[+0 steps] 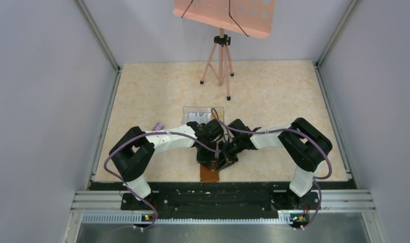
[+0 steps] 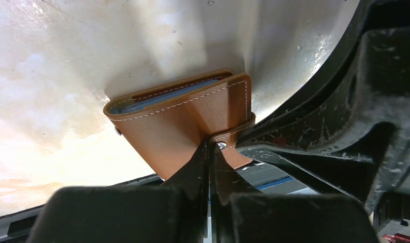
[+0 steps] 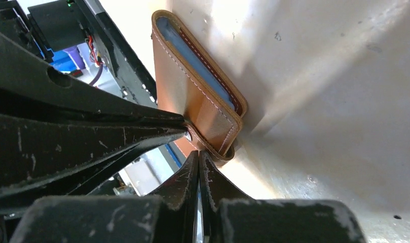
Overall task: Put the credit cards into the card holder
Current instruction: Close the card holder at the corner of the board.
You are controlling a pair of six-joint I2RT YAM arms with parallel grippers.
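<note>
The card holder [image 2: 177,121] is a brown leather wallet lying folded at the table's near edge [image 1: 209,175]. Pale blue edges of credit cards [image 2: 164,97] show between its leaves, and again in the right wrist view [image 3: 195,58]. My left gripper [image 2: 211,148] is shut, its tips pinching the snap tab [image 2: 228,139]. My right gripper [image 3: 199,153] is shut too, its tips against the same tab's loop [image 3: 215,147] from the other side. From above, the left gripper [image 1: 209,161] and the right gripper [image 1: 227,161] meet over the wallet.
A clear plastic box [image 1: 203,112] stands just behind the two wrists. A small purple object [image 1: 157,125] lies by the left arm. At the back stands a tripod [image 1: 220,63] carrying a pink board [image 1: 225,15]. The black base rail [image 1: 213,195] runs right below the wallet.
</note>
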